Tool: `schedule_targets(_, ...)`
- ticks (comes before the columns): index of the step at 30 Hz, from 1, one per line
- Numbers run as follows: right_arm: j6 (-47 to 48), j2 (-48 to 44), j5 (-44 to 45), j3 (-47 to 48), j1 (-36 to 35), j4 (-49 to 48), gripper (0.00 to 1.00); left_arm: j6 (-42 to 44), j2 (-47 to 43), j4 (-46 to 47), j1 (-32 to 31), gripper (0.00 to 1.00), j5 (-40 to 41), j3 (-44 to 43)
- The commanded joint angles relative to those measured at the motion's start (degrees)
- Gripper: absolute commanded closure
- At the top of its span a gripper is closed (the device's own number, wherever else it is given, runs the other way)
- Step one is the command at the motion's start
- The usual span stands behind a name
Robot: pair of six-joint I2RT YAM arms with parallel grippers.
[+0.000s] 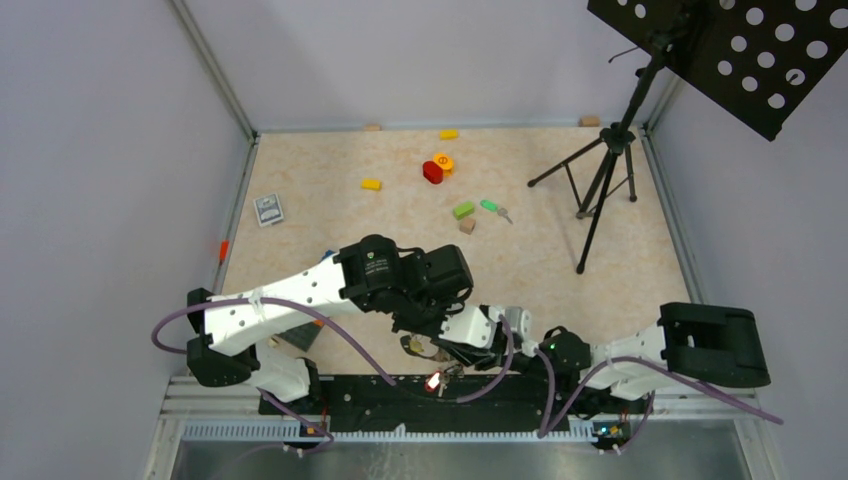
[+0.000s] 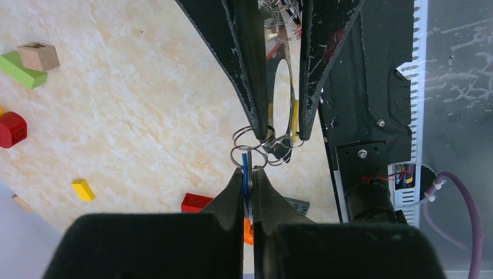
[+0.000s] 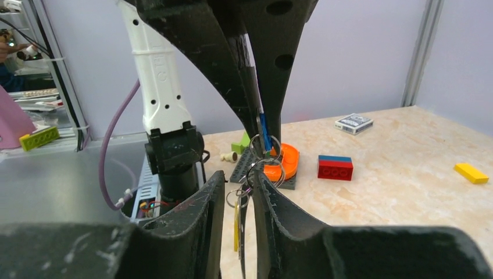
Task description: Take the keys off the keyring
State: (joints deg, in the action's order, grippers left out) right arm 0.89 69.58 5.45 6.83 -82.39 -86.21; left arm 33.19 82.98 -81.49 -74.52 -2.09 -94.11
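Observation:
My left gripper [image 2: 249, 174] is shut on the blue-headed key [image 2: 245, 165], edge-on between its fingertips. The key hangs in linked metal rings [image 2: 250, 148]. My right gripper [image 3: 238, 186] comes from the opposite side and is part open around the grey strap keyring [image 2: 289, 81], whose loop stands between its fingers. A yellow tag [image 3: 236, 226] hangs in that gap. In the right wrist view the blue key [image 3: 264, 131] sits in the left fingertips above the rings [image 3: 268, 164]. In the top view both grippers meet near the front edge [image 1: 425, 345]. A red glint [image 1: 433, 381] shows just below them; I cannot tell if it is the red key.
An orange curved toy piece [image 3: 283, 160] lies on a grey studded plate [image 3: 247, 164] to the left of the grippers, with a red-and-blue brick [image 3: 335, 167] beside it. A card deck [image 1: 268, 209], coloured blocks and a green-headed key [image 1: 495, 208] lie farther back. A tripod stand [image 1: 600, 190] is at the right.

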Motion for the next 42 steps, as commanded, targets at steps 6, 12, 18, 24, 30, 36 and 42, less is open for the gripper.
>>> schedule_targets(6,-3.17,3.55,-0.84,2.20,-0.77,-10.18,0.76,0.00,-1.68,0.50,-0.27,1.00,-0.53,-2.60)
schedule_targets(12,-3.86,4.85,-0.57,2.38,-0.74,-12.48,0.77,-0.21,-1.69,0.55,-0.27,1.00,-0.54,-2.54)
schedule_targets(18,-3.96,4.32,-0.50,2.57,-0.76,-12.57,0.76,-0.40,-1.33,0.55,-0.27,1.00,-0.49,-2.31)
schedule_targets(24,-3.53,2.83,0.13,2.10,-0.75,-12.53,0.76,-0.68,-1.48,0.52,-0.27,1.00,-0.24,-2.32)
schedule_targets(30,-3.30,1.50,0.60,1.54,-0.75,-12.49,0.76,-0.93,-1.33,0.51,-0.27,1.00,-0.08,-2.44)
schedule_targets(36,-3.39,1.17,1.03,1.39,-0.81,-12.50,0.76,-0.97,-1.03,0.50,-0.27,1.00,-0.10,-2.59)
schedule_targets(42,-3.75,2.07,1.91,2.27,-0.76,-12.51,0.76,-1.24,-0.74,0.53,-0.36,1.00,-0.08,-2.64)
